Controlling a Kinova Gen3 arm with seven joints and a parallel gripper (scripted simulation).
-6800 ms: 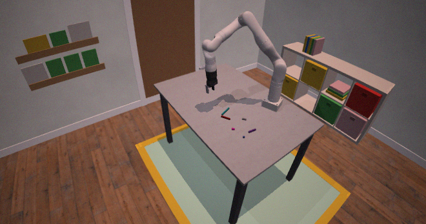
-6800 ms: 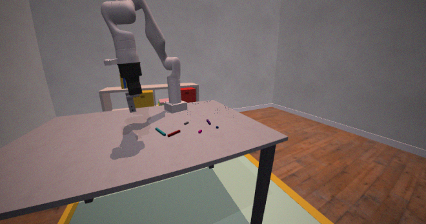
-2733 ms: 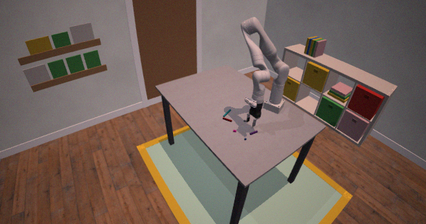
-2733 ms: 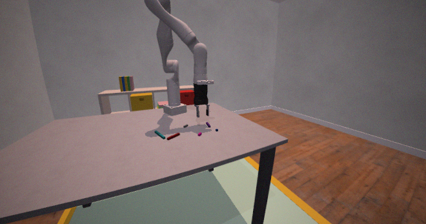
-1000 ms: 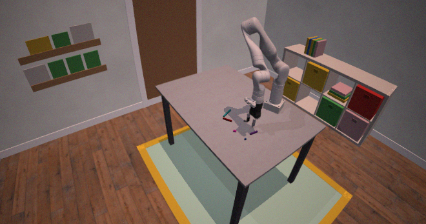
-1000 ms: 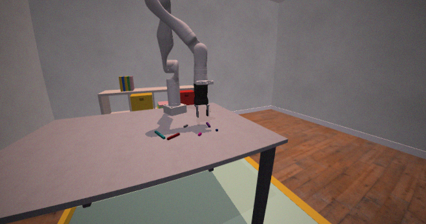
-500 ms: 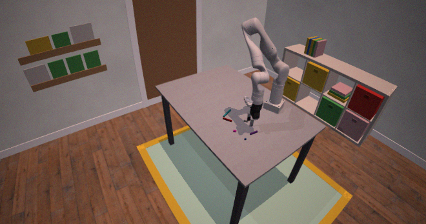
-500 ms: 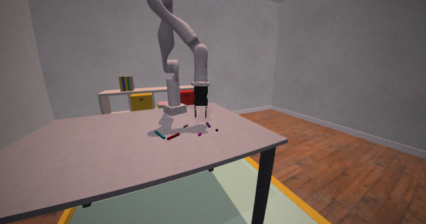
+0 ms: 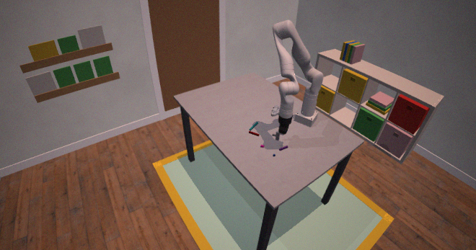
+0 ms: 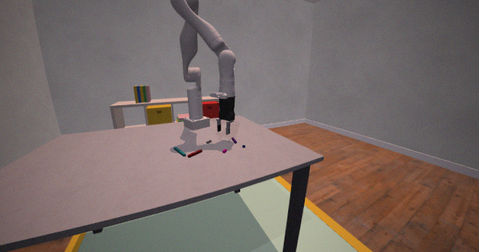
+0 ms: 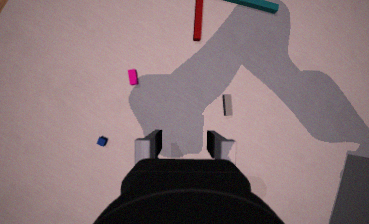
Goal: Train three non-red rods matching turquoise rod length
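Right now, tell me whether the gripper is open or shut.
Open. The gripper hangs above the table with its two fingers spread wide; only bare table and shadow show between them, and the grey rod lies apart, ahead.

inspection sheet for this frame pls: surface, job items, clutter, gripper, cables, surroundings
Surface: grey table, arm shadow across the work zone.
Job's things: turquoise rod, red rod, magenta rod, grey rod, purple rod and blue rod lie scattered; only turquoise and red nearly meet; no train.
Clutter: nothing seen.
Gripper: gripper open, empty, above the table near the grey rod.
Cables: nothing seen.
Surroundings: cube shelf with bins, brown door, wall shelves, rug.
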